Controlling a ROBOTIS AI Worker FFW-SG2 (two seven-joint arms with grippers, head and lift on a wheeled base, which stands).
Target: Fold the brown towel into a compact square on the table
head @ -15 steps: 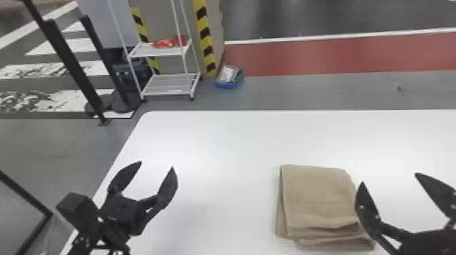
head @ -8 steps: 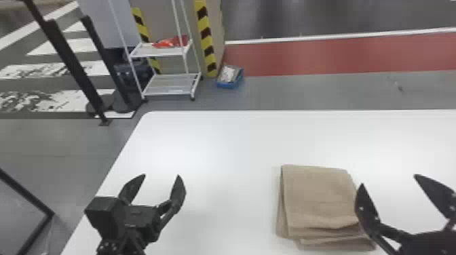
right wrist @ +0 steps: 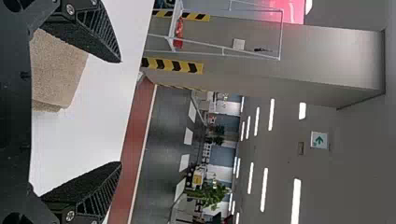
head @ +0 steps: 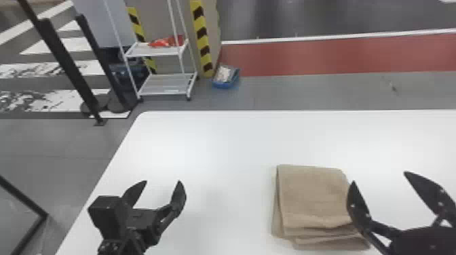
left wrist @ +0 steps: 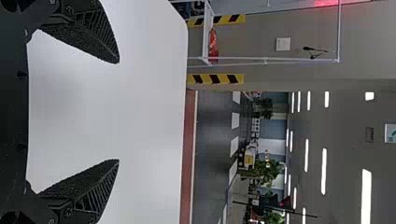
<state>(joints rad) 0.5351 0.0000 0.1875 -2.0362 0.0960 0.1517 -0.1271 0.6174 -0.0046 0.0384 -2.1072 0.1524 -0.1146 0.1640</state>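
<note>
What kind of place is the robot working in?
Probably a large indoor work or demo hall: a painted red lane on the floor, black-and-yellow hazard strips, and a white wheeled rack beyond the table.

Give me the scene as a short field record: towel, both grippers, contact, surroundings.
towel: brown towel, folded into a layered, roughly square stack
fold quality: layers uneven along the edge nearest the robot
support: white table
left gripper: left of the towel, jaws open and empty
right gripper: by the towel's right side, jaws open and empty
right jaws touching towel: no
background: white cart with a red item on its upper shelf; blue bin on the floor
</note>
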